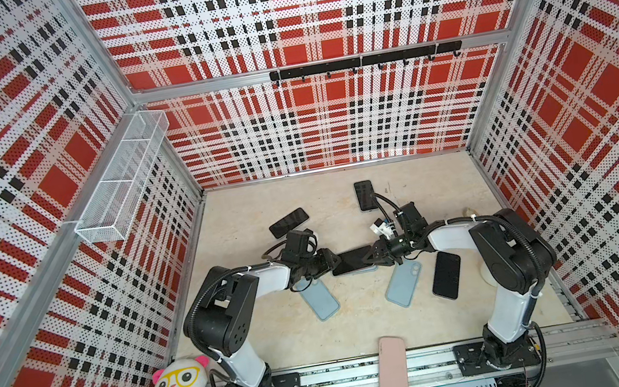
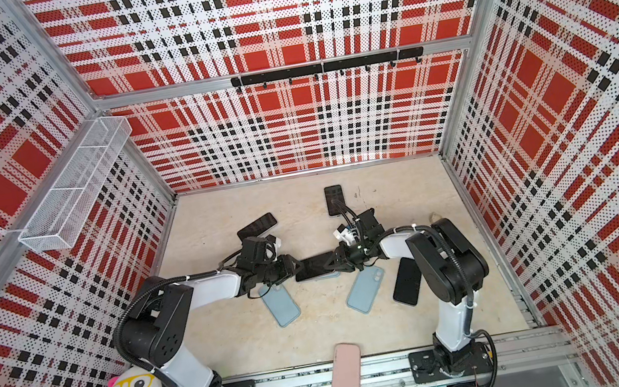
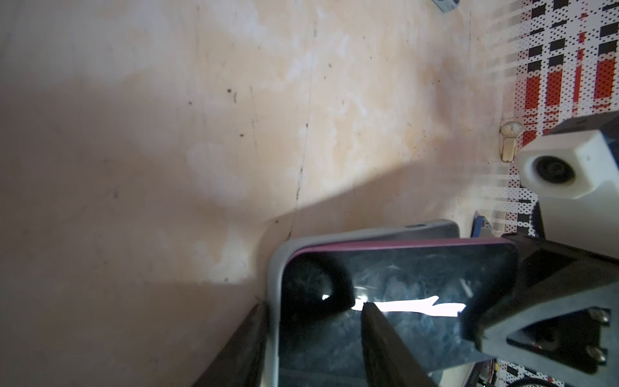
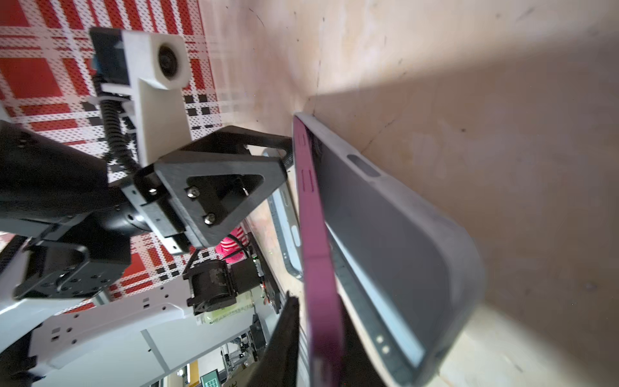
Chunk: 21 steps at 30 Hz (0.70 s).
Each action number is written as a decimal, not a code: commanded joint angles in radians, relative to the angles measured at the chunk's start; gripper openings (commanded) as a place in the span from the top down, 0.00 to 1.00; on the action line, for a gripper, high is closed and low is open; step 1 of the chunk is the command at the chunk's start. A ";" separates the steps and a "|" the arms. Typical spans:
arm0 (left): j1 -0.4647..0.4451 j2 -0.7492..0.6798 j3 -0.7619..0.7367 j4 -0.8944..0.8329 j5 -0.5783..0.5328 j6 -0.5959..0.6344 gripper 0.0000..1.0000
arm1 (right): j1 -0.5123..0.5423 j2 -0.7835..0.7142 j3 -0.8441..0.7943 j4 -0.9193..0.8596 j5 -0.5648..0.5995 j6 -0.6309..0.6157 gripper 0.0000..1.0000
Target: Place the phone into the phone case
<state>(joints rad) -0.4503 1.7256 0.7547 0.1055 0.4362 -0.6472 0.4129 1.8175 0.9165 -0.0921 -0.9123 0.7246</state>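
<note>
The pink case lies across the front rail; mid-table my left pincer pinches 1 end of the grey case, the phone half seated with its right end raised, and whether my right pincer grips I cannot tell.

The phone between the black left gripper and black right gripper has a black screen and purple edge; the case beneath it is grey. A pale blue case lies by the left gripper, a second pale blue case by the right. Walls show red, white and black plaid.
</note>
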 commanded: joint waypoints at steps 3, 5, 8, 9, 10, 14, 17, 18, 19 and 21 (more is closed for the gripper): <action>-0.027 0.023 0.014 -0.124 -0.116 0.062 0.53 | 0.014 -0.027 0.120 -0.293 0.135 -0.163 0.66; -0.031 0.030 0.025 -0.144 -0.141 0.070 0.53 | 0.015 -0.029 0.164 -0.387 0.195 -0.215 0.60; -0.035 0.035 0.035 -0.161 -0.156 0.081 0.53 | 0.018 -0.039 0.217 -0.505 0.278 -0.253 0.56; -0.035 0.036 0.036 -0.161 -0.154 0.081 0.54 | 0.018 -0.043 0.226 -0.532 0.300 -0.259 0.55; -0.036 0.037 0.038 -0.161 -0.154 0.081 0.54 | 0.017 -0.044 0.236 -0.559 0.320 -0.270 0.55; -0.041 0.038 0.039 -0.161 -0.156 0.078 0.55 | 0.017 -0.044 0.258 -0.601 0.366 -0.284 0.58; -0.046 0.040 0.040 -0.161 -0.157 0.074 0.56 | 0.017 -0.020 0.259 -0.602 0.386 -0.288 0.65; -0.048 0.038 0.039 -0.161 -0.155 0.073 0.56 | 0.017 -0.014 0.256 -0.600 0.399 -0.288 0.68; -0.050 0.038 0.038 -0.158 -0.151 0.070 0.57 | 0.017 -0.011 0.252 -0.598 0.406 -0.287 0.70; -0.053 0.039 0.038 -0.150 -0.138 0.063 0.58 | 0.020 -0.003 0.243 -0.591 0.415 -0.284 0.74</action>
<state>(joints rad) -0.4923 1.7264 0.7959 0.0257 0.3244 -0.5892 0.4244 1.8027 1.1603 -0.6579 -0.5400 0.4625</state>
